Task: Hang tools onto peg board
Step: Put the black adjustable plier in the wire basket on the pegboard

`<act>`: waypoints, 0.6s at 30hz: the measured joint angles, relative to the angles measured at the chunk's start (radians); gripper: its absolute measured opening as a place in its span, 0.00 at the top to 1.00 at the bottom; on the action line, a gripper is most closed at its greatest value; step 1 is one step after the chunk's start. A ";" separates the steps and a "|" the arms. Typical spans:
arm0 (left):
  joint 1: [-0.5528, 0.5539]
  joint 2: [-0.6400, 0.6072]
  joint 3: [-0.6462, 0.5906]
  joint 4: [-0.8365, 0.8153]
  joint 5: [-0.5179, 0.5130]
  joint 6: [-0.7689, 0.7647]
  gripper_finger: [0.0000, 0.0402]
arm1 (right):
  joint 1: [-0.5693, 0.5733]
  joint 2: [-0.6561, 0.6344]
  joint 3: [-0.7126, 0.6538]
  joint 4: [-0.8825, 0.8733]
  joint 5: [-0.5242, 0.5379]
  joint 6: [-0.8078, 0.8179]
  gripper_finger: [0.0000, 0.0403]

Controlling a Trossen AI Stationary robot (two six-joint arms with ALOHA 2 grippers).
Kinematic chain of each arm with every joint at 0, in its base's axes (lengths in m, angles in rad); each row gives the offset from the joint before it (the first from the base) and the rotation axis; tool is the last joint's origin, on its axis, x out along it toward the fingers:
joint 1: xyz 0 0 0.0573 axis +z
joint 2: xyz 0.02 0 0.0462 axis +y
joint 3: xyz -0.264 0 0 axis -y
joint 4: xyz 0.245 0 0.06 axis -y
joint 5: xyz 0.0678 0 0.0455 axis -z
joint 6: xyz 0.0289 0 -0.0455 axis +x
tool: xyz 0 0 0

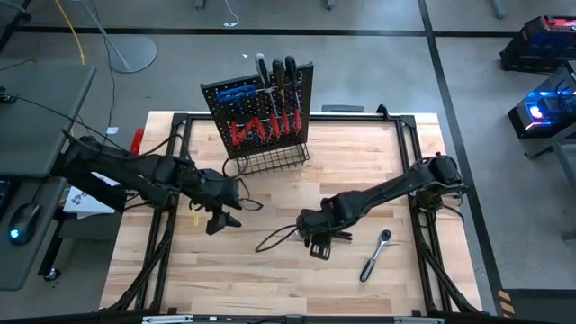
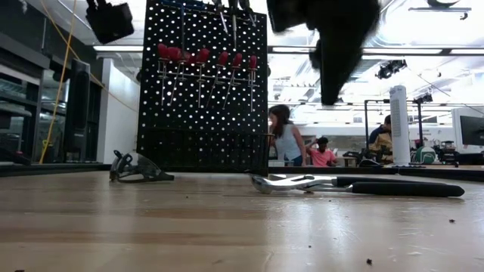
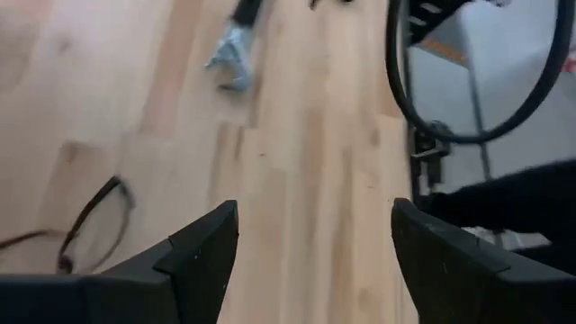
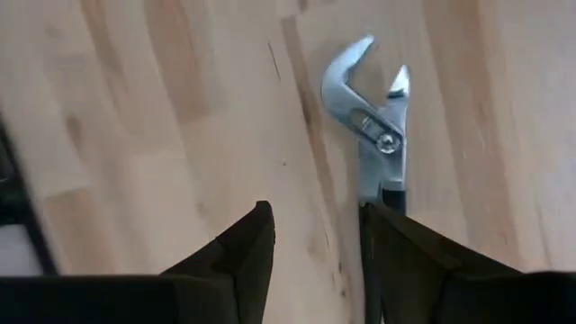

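Your right hand (image 4: 315, 261) hangs part-open over the pliers (image 4: 378, 135) lying mid-table — gripping nothing. Left hand (image 3: 310, 261) (part-open, empty) hovers over bare table (image 1: 270, 279) before the peg board (image 1: 261, 112).

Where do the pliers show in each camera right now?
High: hidden beneath the right gripper.
Low: pliers lying right of centre on the table.
Left wrist: silver head near the top edge.
Right wrist: head just beyond the fingers.
Landmark: right gripper, directly above them.
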 joint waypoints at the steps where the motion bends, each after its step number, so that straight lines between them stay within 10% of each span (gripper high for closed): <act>1: 0.000 0.000 0.000 -0.012 -0.016 -0.011 0.33 | -0.004 0.000 -0.037 0.043 0.002 -0.013 0.59; 18: -0.001 0.007 0.000 -0.027 -0.138 -0.165 0.33 | -0.044 0.000 -0.330 0.329 0.097 -0.300 0.59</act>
